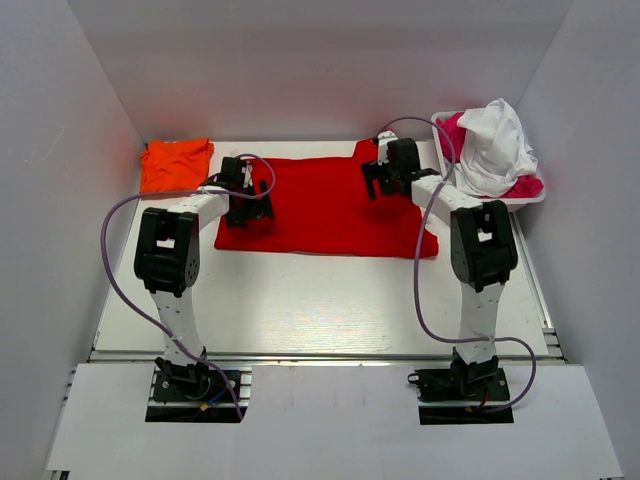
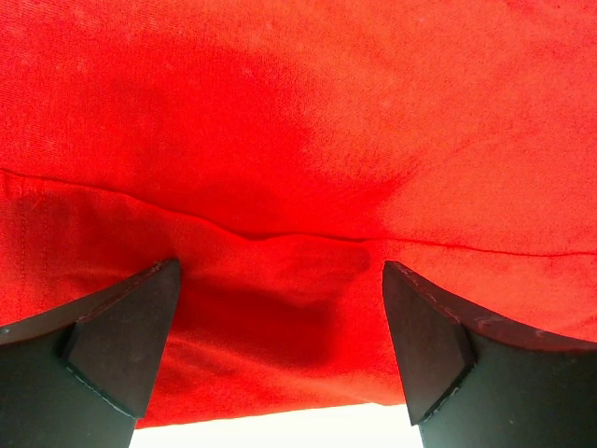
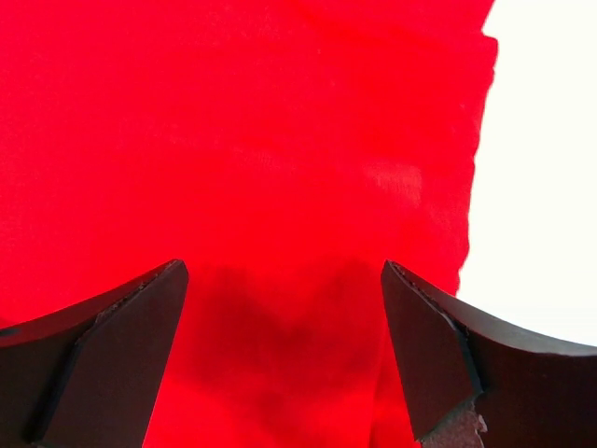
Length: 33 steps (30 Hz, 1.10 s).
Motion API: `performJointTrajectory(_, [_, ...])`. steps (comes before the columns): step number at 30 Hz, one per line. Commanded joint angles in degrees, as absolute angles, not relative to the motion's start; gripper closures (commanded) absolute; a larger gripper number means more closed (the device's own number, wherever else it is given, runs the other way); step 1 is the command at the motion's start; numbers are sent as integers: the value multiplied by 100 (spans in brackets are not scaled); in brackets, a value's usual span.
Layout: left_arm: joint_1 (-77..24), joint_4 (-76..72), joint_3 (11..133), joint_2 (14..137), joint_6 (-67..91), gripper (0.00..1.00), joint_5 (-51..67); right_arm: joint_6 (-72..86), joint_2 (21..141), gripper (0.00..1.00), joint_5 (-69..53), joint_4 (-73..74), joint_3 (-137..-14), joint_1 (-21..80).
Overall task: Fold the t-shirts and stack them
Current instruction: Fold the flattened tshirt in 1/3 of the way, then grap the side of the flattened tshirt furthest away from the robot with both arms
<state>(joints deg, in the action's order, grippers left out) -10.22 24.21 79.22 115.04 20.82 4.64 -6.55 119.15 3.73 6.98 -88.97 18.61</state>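
Orange t-shirt (image 1: 176, 163): folded on the tabletop (image 1: 320, 300), well out past the left hand's outer side; set aside, I'd judge, to start the stack.
Left hand (image 1: 243, 195): fingers spread wide, gripping nothing, low over the red cloth's left edge, likely lining up a pinch.
Red t-shirt (image 1: 330, 205): laid flat beneath and between both hands, ready for folding.
Right hand (image 1: 385, 178): wide open, empty, the shirt's right edge just beside it.
Basket (image 1: 530, 198): beyond the right hand, holding white cloth (image 1: 495, 145).

The red t-shirt (image 2: 298, 121) is soft, matt knit cloth with a stitched seam; the orange t-shirt (image 1: 176, 163) looks equally dull. The left gripper (image 2: 280, 275) has matt black fingers (image 2: 121, 345), the table (image 1: 320, 300) is smooth white
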Motion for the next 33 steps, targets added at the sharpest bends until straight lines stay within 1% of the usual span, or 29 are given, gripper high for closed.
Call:
performJointTrajectory(1, [-1002, 2760, 7805, 11672, 2030, 0, 352, -196, 11321, 10, 430, 281, -8526, 1837])
performJointTrajectory(3, [-1002, 2760, 7805, 11610, 2030, 0, 352, -45, 11127, 10, 457, 403, -8262, 1854])
performJointTrajectory(4, [-1002, 2760, 7805, 11549, 2030, 0, 352, 391, 11101, 10, 483, 474, -8201, 1854])
performJointTrajectory(5, [-1002, 2699, 7805, 11549, 2030, 0, 352, 500, 10979, 10, 449, 466, -7870, 1854])
performJointTrajectory(8, [-1002, 2698, 7752, 11496, 2030, 0, 404, 782, 10907, 10, 124, 290, -7473, 1855])
performJointTrajectory(11, [-1002, 2637, 7515, 11435, 2030, 0, 404, 1071, 11012, 10, 114, 606, -7366, 1863])
performJointTrajectory(14, [-1002, 2461, 7199, 11277, 2135, 0, 535, 1458, 10960, 10, 62, 563, -6900, 1854])
performJointTrajectory(15, [-1002, 2400, 7016, 11181, 2136, 0, 536, 1520, 10847, 10, 96, 528, -6621, 1837])
performJointTrajectory(17, [-1002, 2399, 6795, 11066, 2197, 0, 536, 1669, 10723, 10, 193, 519, -6435, 1872])
performJointTrajectory(19, [-1002, 2347, 6400, 10777, 2249, 0, 536, 1792, 10425, 10, 150, 527, -5890, 1890])
performJointTrajectory(24, [-1002, 2224, 5082, 9854, 2451, 0, 597, 2565, 9398, 10, 114, 597, -4423, 1890])
performJointTrajectory(25, [-1002, 2224, 4863, 9461, 2522, 0, 598, 2627, 9056, 10, 123, 624, -3838, 1942])
performJointTrajectory(27, [-1002, 2293, 4256, 9046, 2636, 0, 493, 2855, 8659, 10, 159, 817, -3456, 1986])
performJointTrajectory(28, [-1002, 2442, 3941, 8853, 2689, 0, 492, 2874, 8048, 10, 62, 861, -2923, 2021])
performJointTrajectory(29, [-1002, 2496, 3781, 8459, 2689, 0, 544, 2909, 7842, 10, -252, 922, -2779, 2065])
performJointTrajectory(30, [-1089, 2548, 3640, 8272, 2803, 0, 623, 3031, 7257, 10, -333, 1019, -2647, 2074])
performJointTrajectory(31, [-1090, 2479, 3282, 8062, 2873, 0, 798, 3084, 7077, 10, -525, 1124, -2341, 2170])
performJointTrajectory(32, [-1090, 2479, 3130, 7842, 2978, 0, 1061, 3120, 6936, 10, -562, 1256, -2277, 2206])
performJointTrajectory(33, [-1142, 2583, 3033, 7466, 3066, 0, 1063, 3190, 6473, 10, -562, 1344, -2172, 2215])
